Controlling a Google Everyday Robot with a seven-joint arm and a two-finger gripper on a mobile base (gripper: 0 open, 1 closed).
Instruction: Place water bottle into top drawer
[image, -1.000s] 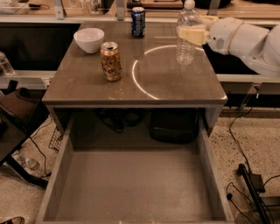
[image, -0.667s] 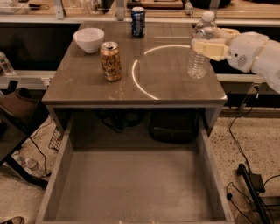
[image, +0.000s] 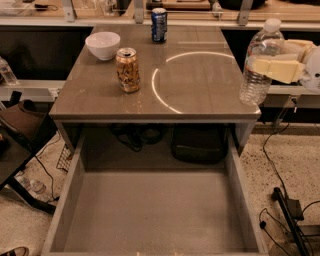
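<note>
Presently, clear ribbed plastic water bottle with white cap (image: 251, 86) hangs tilted over right edge of grey-brown table (image: 200, 92), lifted clear of tabletop. Cream-fingered gripper (image: 274, 60) reaches in from right, pinching bottle's middle. Wide grey-brown top drawer (image: 155, 210) stands pulled open below table front. On tabletop, well apart from bottle: gold-brown can (image: 128, 70), white bowl (image: 102, 44), blue soda can (image: 159, 25) at back. Black bag (image: 200, 143) under table.

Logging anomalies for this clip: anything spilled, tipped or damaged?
Nothing stands out. The water bottle leans slightly, but the claw grips it at the table's right edge; gold can, blue can and bowl stand upright.
</note>
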